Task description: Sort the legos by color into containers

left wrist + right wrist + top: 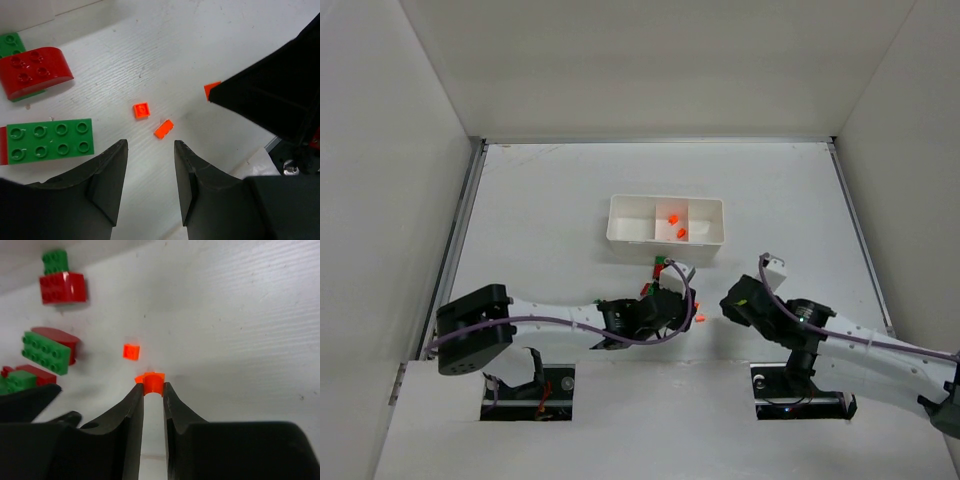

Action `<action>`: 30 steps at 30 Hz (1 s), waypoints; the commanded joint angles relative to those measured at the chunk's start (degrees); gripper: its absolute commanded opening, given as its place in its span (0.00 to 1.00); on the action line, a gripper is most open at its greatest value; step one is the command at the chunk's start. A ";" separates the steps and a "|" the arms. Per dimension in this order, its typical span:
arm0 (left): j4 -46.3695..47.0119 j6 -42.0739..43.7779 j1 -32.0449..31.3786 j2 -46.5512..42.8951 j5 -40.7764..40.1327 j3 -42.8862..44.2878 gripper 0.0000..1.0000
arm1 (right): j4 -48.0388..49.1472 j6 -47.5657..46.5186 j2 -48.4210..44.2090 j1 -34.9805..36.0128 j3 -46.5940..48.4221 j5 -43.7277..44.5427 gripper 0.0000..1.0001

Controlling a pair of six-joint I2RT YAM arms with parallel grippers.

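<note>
Jaws of the right gripper [152, 387] were clenched on a tiny orange piece [152, 379], pinched at the very fingertips and low over the bench [240, 315]. Whether that piece touched the surface could not be told.

The left gripper [150, 150] was released, its jaws standing apart with only bare bench between them. Just ahead of its fingertips lay a square orange piece [141, 110] and a tilted orange piece [164, 129], near each other but not touching. To the left in that wrist view lay a long green brick [50, 140] with a strip of red at its end. Farther off, a rounded red brick [35, 70] lay over a small green brick [10, 44]. The right wrist view showed, farthest from its fingers, a blocky red brick [62, 287] with a green stub [55, 261] joined to its far side.

The white tray [620, 235] sat about mid-bench. Its middle compartment [665, 208] held two orange bits [672, 218]. The loose legos lay just off the tray's near wall, between it and the near edge of the bench and roughly midway across. Both grippers were close together over that cluster, the left arm reaching in from the left edge and the right arm from the right.
</note>
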 commanded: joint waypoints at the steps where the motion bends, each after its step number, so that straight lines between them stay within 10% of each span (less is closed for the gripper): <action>1: 1.16 0.90 -0.97 2.75 -2.98 4.20 0.40 | -0.10 -2.15 -4.89 -3.08 -1.43 2.33 0.19; 30: -1.21 4.50 -0.54 22.99 -7.29 15.20 0.19 | 2.54 -6.20 -12.29 -7.65 -3.55 0.04 0.20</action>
